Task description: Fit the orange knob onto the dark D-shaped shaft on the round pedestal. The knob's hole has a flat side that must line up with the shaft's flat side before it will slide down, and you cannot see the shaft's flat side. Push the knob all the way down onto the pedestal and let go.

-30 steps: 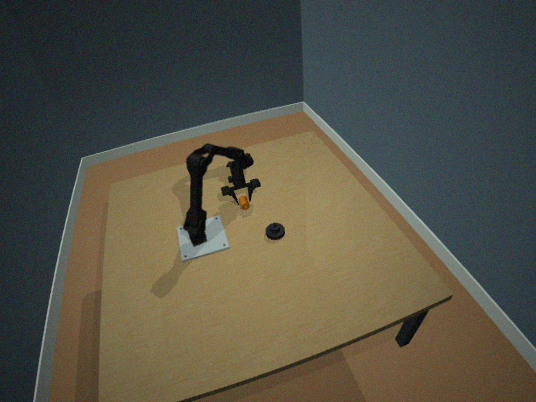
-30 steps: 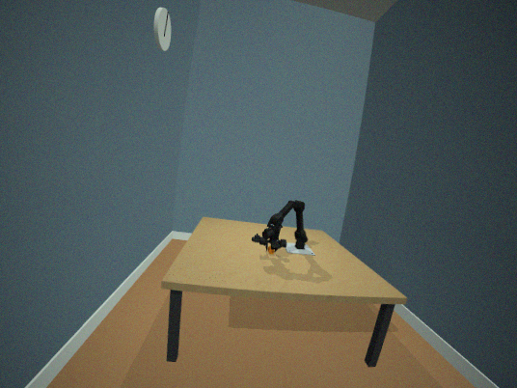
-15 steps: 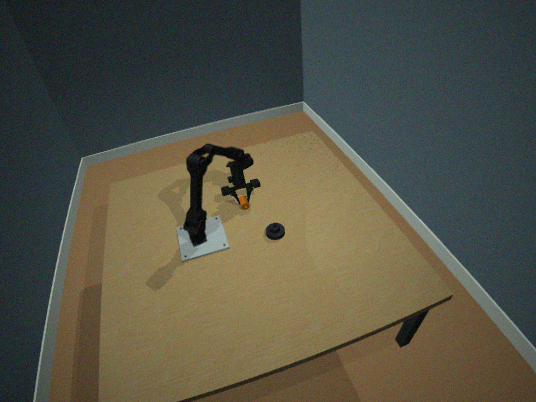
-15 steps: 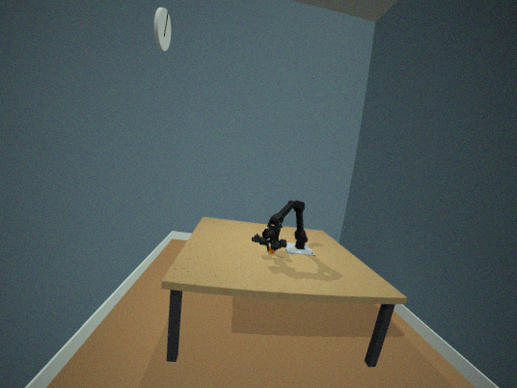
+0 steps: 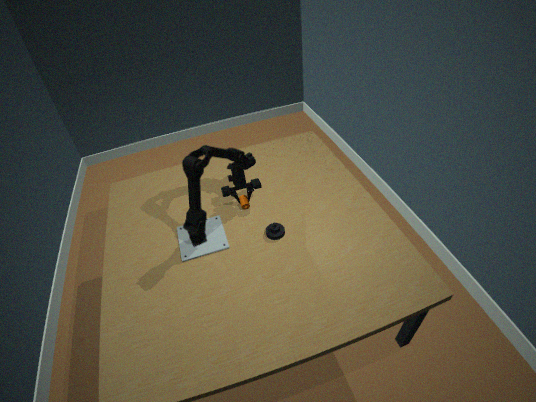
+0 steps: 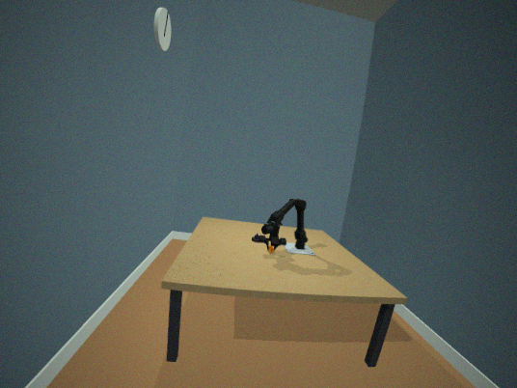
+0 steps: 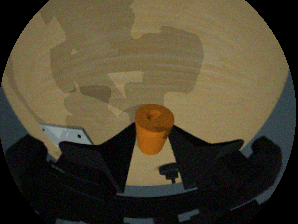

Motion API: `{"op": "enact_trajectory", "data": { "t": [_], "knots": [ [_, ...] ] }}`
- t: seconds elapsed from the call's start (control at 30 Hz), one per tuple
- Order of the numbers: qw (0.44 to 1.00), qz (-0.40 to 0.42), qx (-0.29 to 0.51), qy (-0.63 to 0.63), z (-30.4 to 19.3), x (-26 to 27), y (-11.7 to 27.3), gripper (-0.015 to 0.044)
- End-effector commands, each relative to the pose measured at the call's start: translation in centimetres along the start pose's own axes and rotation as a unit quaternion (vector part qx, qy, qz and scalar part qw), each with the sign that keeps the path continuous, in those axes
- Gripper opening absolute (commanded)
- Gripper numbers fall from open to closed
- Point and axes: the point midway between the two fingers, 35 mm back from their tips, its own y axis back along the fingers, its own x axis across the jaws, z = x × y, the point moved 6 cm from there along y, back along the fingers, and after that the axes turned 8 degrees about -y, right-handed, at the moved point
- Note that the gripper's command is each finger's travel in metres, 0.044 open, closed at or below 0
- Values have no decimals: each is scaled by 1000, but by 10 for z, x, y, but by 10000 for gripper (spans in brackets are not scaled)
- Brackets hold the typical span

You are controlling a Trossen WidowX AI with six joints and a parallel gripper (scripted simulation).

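Note:
The orange knob (image 5: 243, 200) (image 6: 271, 249) (image 7: 151, 141) is between the two fingertips, in about the middle of the wrist view. One end face with its hole shows in the wrist view. My gripper (image 5: 244, 198) (image 7: 152, 125) is shut on it, a finger on each side. I cannot tell if the knob touches the table. The round dark pedestal (image 5: 275, 234) (image 7: 168, 168) stands apart from the knob, to its lower right in the top view, with its short shaft bare. The pedestal cannot be made out in the exterior view. The shaft's flat side is not visible.
The arm's light grey base plate (image 5: 215, 241) (image 6: 294, 249) (image 7: 63, 135) lies to the left of the pedestal in the top view. The wooden table (image 5: 240, 310) (image 6: 222, 270) has its near edge low in the top view. Arm shadows fall near the knob.

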Motion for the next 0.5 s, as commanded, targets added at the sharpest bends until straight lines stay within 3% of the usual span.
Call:
{"op": "enact_trajectory", "data": {
  "t": [0.0, 0.47],
  "knots": [
    [999, 7, -37, 3, -10, 0, 1, 179],
    [988, 24, -155, 2, -39, -5, 2, 179]
  ]
}}
